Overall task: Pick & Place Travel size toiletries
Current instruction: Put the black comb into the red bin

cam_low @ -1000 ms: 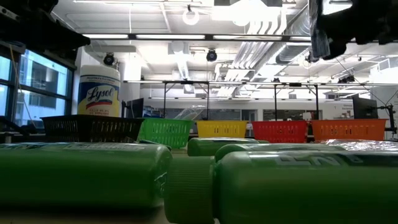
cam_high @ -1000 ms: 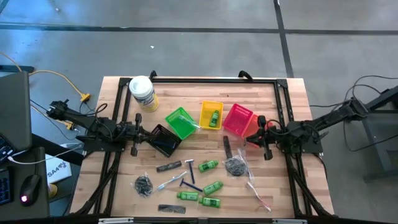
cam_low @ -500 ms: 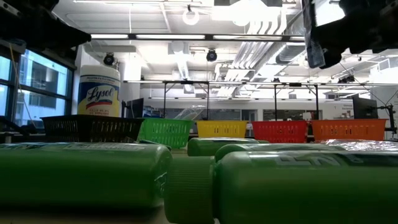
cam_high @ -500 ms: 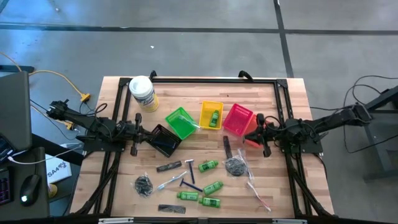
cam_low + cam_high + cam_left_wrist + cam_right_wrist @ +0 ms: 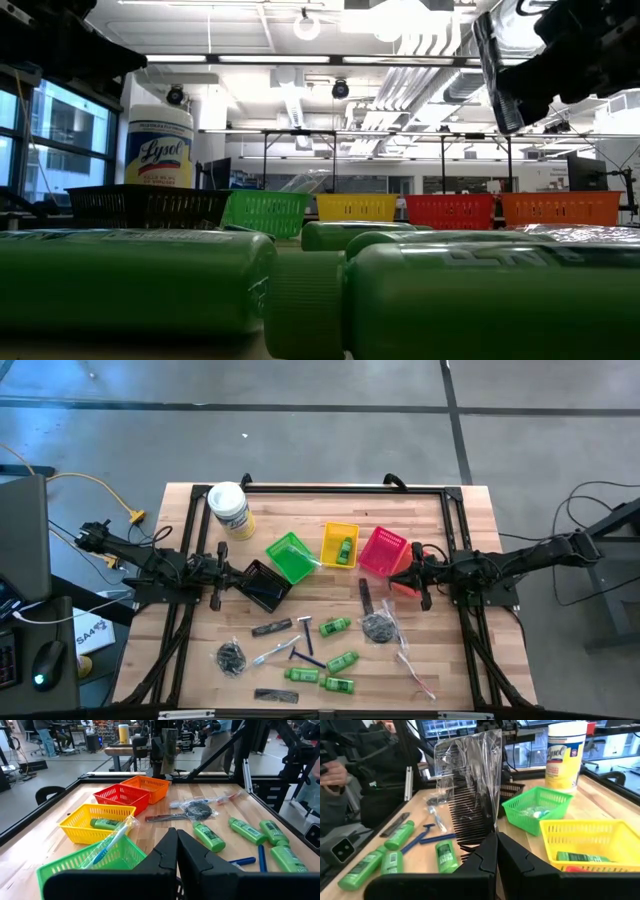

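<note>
My right gripper [image 5: 412, 573] is shut on a black comb in a clear wrapper [image 5: 472, 795]. It hovers over the orange basket [image 5: 403, 584], beside the red basket [image 5: 383, 550]. My left gripper [image 5: 228, 573] is shut and holds nothing, next to the black basket [image 5: 265, 586]. The yellow basket [image 5: 340, 545] holds a green bottle [image 5: 105, 823]. In the green basket [image 5: 290, 557] is a wrapped toothbrush [image 5: 111, 842]. On the near half of the table lie green bottles [image 5: 342, 661], razors [image 5: 304, 656], combs [image 5: 272, 627], mesh bundles [image 5: 231, 657] and toothbrushes [image 5: 415, 670]. My right gripper pinches the wrapped comb's lower end [image 5: 482, 839] between its two fingers. The fingers come in level from the table's right. The comb stands roughly upright above the fingertips, slightly tilted, and is lifted clear of the baskets and table [image 5: 495, 70].
A white-lidded tub with a yellow label [image 5: 229, 510] stands at the far left corner. A black frame [image 5: 340, 488] runs round the table's edges. A person [image 5: 340, 770] stands beyond the table in the right wrist view.
My right gripper has swung a little toward the table's left and sunk slightly, still shut on the comb. The comb has tilted a bit and stays clear of the baskets.
</note>
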Robot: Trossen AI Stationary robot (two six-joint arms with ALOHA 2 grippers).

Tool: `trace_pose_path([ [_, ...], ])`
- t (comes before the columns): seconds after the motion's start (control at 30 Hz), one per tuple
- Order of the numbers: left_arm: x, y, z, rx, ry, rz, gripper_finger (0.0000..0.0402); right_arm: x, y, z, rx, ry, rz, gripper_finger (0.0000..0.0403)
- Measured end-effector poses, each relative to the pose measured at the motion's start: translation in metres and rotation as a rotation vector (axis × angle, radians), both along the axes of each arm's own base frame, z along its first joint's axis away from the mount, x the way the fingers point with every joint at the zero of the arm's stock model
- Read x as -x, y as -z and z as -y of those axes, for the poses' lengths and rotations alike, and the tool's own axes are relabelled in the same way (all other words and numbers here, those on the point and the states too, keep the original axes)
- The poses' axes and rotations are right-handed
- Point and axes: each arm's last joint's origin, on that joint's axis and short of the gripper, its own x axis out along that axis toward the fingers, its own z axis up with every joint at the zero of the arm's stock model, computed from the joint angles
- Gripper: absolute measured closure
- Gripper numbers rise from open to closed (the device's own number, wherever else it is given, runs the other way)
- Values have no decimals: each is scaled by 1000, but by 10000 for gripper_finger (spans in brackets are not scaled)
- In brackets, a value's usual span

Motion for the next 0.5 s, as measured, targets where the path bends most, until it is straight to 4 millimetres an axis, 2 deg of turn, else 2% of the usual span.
trace_pose_path([
  [0.23,0,0,0,1,0,2,402,-3,-5,3,40,118,-12,401],
  [0.37,0,-1,0,-4,-9,5,402,-8,-32,7,91,159,-82,401],
  [0.5,0,-1,0,-14,-16,5,402,-13,-57,20,144,285,-289,401],
])
